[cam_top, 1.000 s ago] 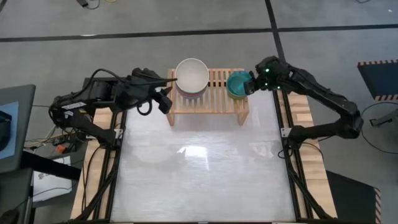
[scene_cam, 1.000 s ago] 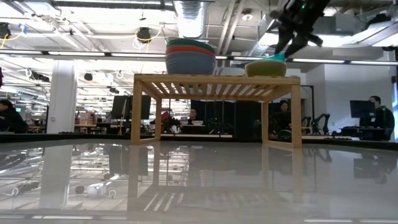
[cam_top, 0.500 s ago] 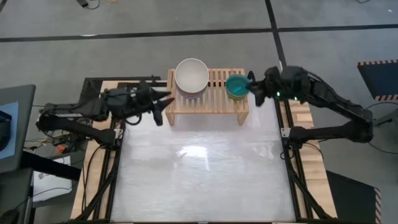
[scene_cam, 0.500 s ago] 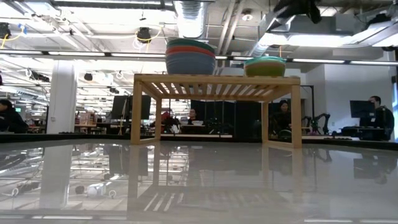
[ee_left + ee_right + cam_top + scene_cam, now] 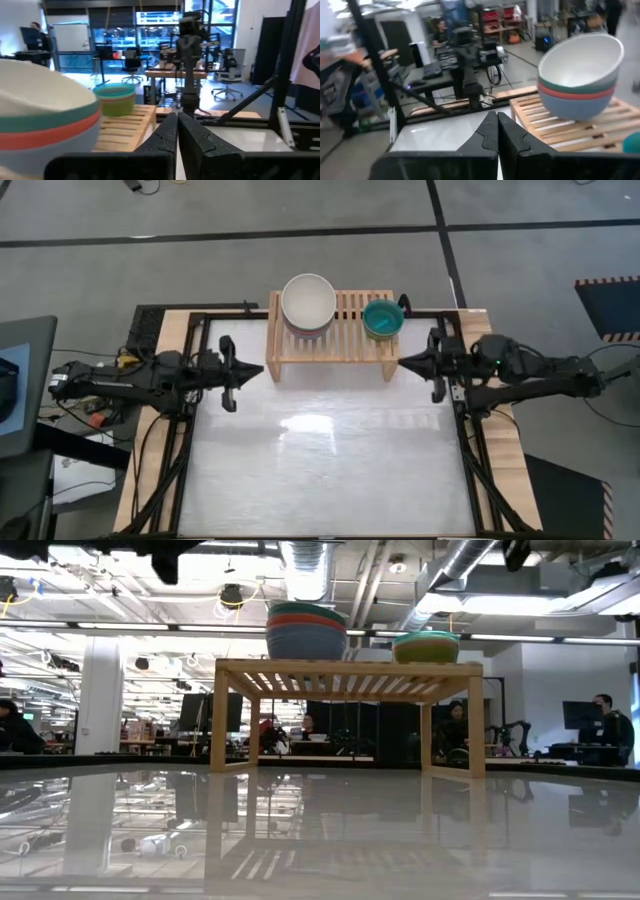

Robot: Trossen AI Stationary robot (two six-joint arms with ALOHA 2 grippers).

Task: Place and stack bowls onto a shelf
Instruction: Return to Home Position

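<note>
I've got the light-wood slatted shelf at the far middle of the glossy white table. On its left part is the big stack: a cream-white round plastic bowl on top, then a greenish rim and a red rim, with a slate-blue round plastic bowl at the bottom. On the right end is the small stack, with a cyan round plastic bowl on top. I can't sort out the colours under it for sure. The two stacks sit apart and no arm touches either.

The left gripper is raised high at the table's left edge, just near of the shelf's left leg. It points right, with its fingers pressed together on nothing. The right gripper mirrors it at the right edge, pointing left, fingers closed up and empty.
</note>
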